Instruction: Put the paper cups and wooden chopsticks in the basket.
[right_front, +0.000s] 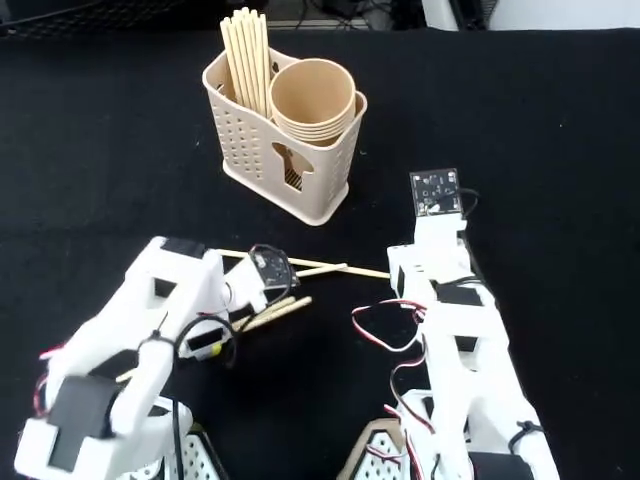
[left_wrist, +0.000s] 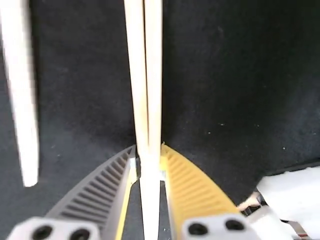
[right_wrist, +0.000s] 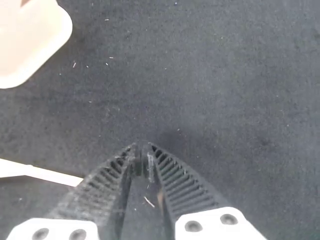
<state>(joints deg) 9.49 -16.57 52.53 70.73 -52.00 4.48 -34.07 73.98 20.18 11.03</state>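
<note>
As the basket stands at twelve o'clock, a chopstick pair is clamped in the left gripper, presumably for carrying there; right gripper closed, empty.

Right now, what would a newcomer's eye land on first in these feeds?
The beige basket at the far middle of the black table, already holding a stack of paper cups and a bundle of upright chopsticks. Nearer the arms, the left gripper is shut on a pair of chopsticks, with loose chopsticks lying beside it. The right gripper is shut on nothing.
</note>
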